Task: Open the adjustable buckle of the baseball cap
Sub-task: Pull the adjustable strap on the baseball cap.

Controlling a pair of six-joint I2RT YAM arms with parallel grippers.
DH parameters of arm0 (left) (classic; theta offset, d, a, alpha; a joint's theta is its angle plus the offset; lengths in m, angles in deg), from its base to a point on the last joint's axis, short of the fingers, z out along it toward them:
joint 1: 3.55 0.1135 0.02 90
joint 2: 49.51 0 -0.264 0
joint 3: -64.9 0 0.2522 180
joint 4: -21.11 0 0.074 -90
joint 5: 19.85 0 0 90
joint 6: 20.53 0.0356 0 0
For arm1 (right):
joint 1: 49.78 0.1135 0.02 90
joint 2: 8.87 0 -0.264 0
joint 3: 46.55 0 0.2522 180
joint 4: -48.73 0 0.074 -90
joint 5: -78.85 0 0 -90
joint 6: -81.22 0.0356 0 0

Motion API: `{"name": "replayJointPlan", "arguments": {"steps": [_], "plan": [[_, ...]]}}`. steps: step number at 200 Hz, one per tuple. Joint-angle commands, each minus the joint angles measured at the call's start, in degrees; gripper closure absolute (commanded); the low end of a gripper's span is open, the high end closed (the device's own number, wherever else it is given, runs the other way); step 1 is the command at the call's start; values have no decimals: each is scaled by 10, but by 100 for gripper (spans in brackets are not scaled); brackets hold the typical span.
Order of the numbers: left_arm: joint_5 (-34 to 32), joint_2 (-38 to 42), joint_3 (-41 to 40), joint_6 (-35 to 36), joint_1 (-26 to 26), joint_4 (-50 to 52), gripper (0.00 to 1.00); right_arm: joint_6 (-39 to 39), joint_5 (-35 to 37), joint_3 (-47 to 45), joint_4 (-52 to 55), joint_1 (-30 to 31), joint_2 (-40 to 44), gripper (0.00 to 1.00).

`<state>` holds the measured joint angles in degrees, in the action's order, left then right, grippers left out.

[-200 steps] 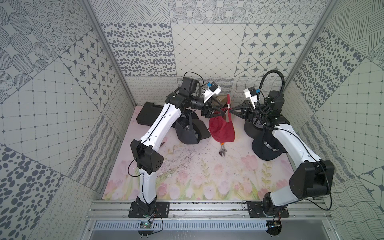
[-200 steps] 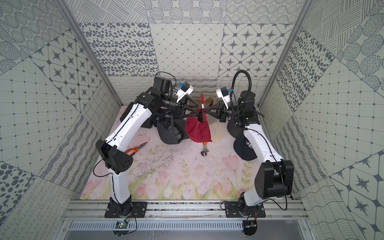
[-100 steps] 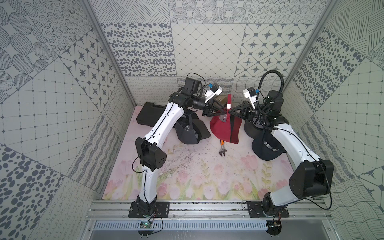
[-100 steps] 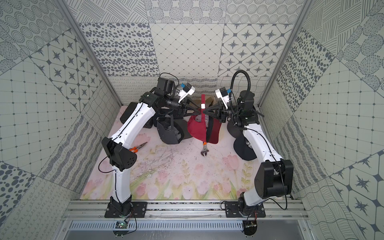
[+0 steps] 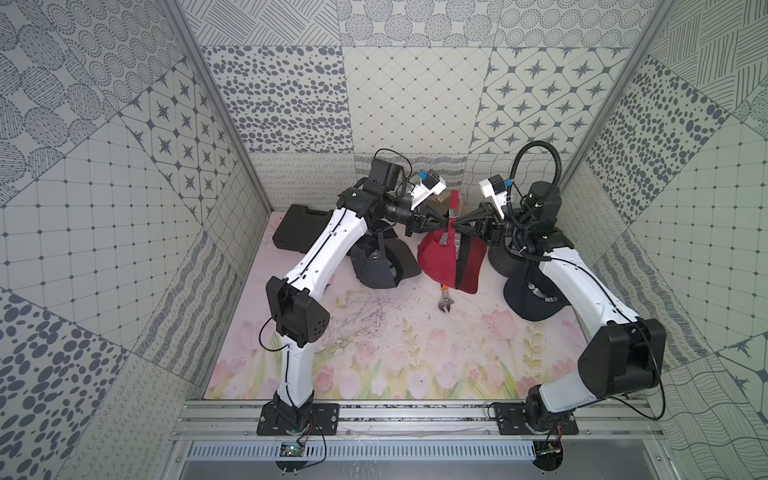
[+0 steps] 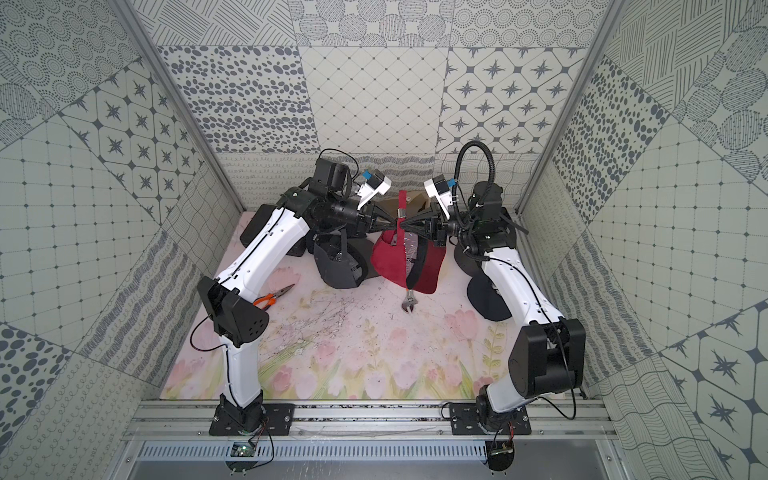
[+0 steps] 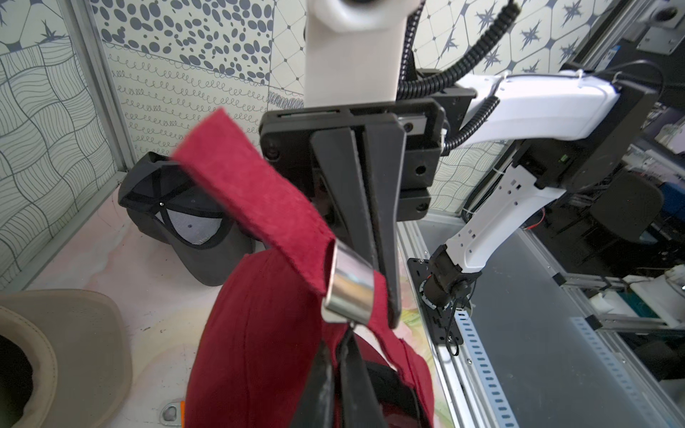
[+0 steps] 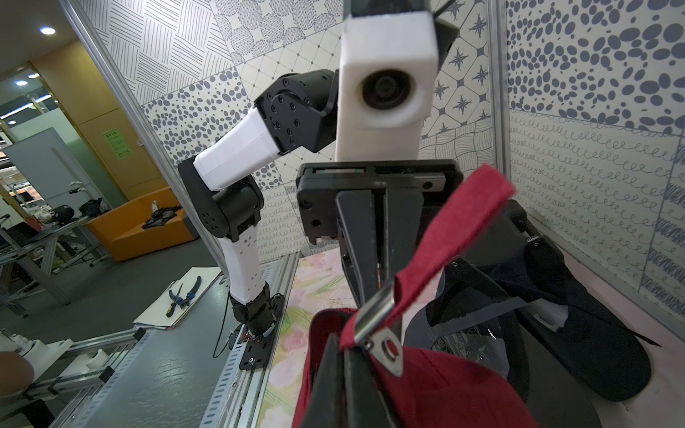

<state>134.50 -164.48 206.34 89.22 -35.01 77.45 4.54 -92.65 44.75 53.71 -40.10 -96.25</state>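
My left claw (image 5: 445, 225) at nine o'clock, right claw (image 5: 457, 225) at three, both clamped on cap (image 5: 436, 266); buckle (image 5: 453, 213) just at twelve.

The red baseball cap (image 5: 434, 266) hangs over the rear middle of the worktop (image 5: 395, 353), suspended by its rear strap (image 7: 252, 185), with crown and brim pointing down. A black inner band shows in both top views. The strap is threaded through a silver metal buckle (image 7: 348, 292), and its free end stands up, tilted. The left pincer (image 5: 444, 226) and right pincer (image 5: 457, 226) clamp the strap at the buckle from opposite sides.
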Motion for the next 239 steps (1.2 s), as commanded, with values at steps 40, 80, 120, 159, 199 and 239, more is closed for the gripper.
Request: {"name": "replayJointPlan", "arguments": {"steps": [40,80,120,159,199,239], "plan": [[-8,20,-11,-87,-5,-85,100,-37,70,5,39,-1,15,100],[-38,23,-12,-139,-3,-104,100,-55,88,-8,69,-10,30,100],[-46,41,-36,-143,-1,-124,100,-67,103,-11,100,-16,36,100],[-51,42,-45,-167,-1,-147,100,-81,106,-16,121,-18,45,100],[-43,36,-48,-185,-1,-164,100,-46,108,-33,77,-11,50,100],[-43,40,-61,-199,-1,-195,100,-39,115,-36,66,5,41,100]]}}
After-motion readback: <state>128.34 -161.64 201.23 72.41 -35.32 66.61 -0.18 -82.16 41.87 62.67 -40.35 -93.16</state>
